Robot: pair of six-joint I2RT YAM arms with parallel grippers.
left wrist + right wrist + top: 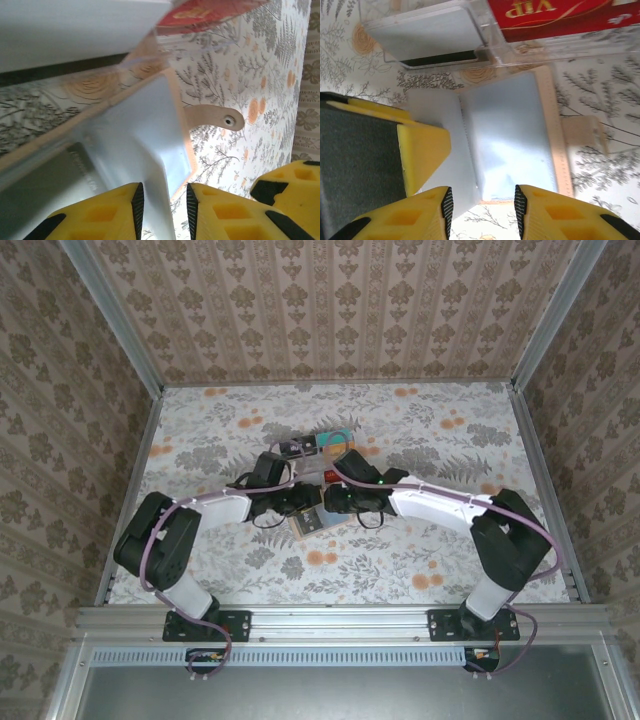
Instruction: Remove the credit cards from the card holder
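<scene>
The card holder [312, 523] lies spread open on the table between both arms, its grey-blue inner pocket [510, 135] facing up inside a tan border. Its strap tab [220, 116] sticks out sideways. My left gripper [165, 207] is low over the holder's edge, jaws apart, with a raised fold of the pocket [150, 150] between them beside the left pad. My right gripper [482, 207] hovers at the holder's near edge, jaws apart, gripping nothing. A red credit card [555, 15] lies in the clear tray. A dark card shows in the holder's left pocket.
The clear plastic tray [318, 445] stands just beyond the holder and also holds a teal card [338, 436] and a grey card with a black stripe [430, 37]. The left gripper's yellow finger [422, 150] crowds the holder's left side. Patterned walls enclose the table.
</scene>
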